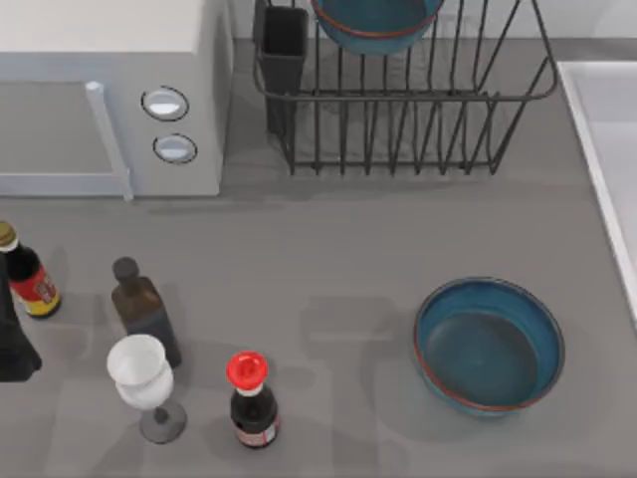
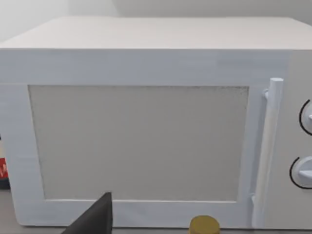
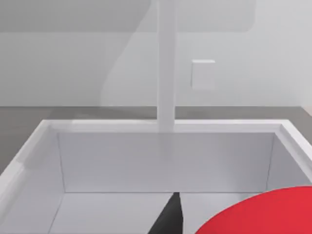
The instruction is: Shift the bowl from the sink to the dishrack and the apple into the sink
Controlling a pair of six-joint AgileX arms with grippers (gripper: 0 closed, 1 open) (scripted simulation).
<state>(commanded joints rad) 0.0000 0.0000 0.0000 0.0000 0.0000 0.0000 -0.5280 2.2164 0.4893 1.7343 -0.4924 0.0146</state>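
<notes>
Bowl (image 1: 376,22) stands in dishrack (image 1: 398,100), that half apparently done. Apple (image 3: 263,214) hangs over sink (image 3: 48,146), beside right claw's finger (image 3: 168,219), seemingly carried for release; grip unconfirmed. Twin bowl (image 1: 488,344) rests on table (image 1: 328,249), near sink.
</notes>
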